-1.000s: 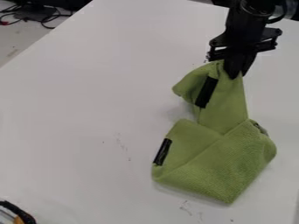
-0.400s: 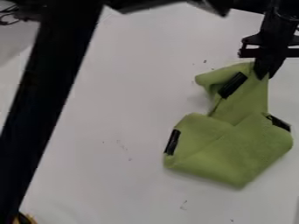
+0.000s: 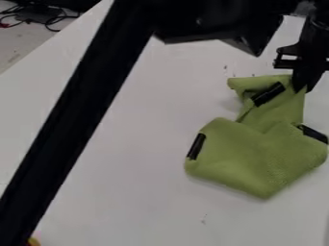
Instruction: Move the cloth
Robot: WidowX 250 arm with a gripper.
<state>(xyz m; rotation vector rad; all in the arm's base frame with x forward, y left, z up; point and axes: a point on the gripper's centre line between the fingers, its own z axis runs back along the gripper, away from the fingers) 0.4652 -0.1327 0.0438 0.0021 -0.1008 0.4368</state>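
Yellow bit (image 3: 33, 241): It peeked out at the near left. It was too small to name.
Long black bar (image 3: 74, 120): It ran at a slant from the near left to the far side. It was upright in view a bit before, but then it leaned more.
Cloth (image 3: 250, 149): It was green and lay on the right part of the tabletop (image 3: 128, 192). The wide near part was folded, and the thin far part was bunched up.
Black patches (image 3: 196, 146): Three of them showed on the cloth.
Cloth's move: The whole cloth had just slid to the right, and its near part had gone a bit farther back. So the move had begun and was going well, I think.
Fingers (image 3: 303, 86): They were pinched shut on the cloth's far end. If that end slipped out, the cloth would stop.
Wires (image 3: 46, 23): They lay in a tangle at the far left, past the tabletop's edge.
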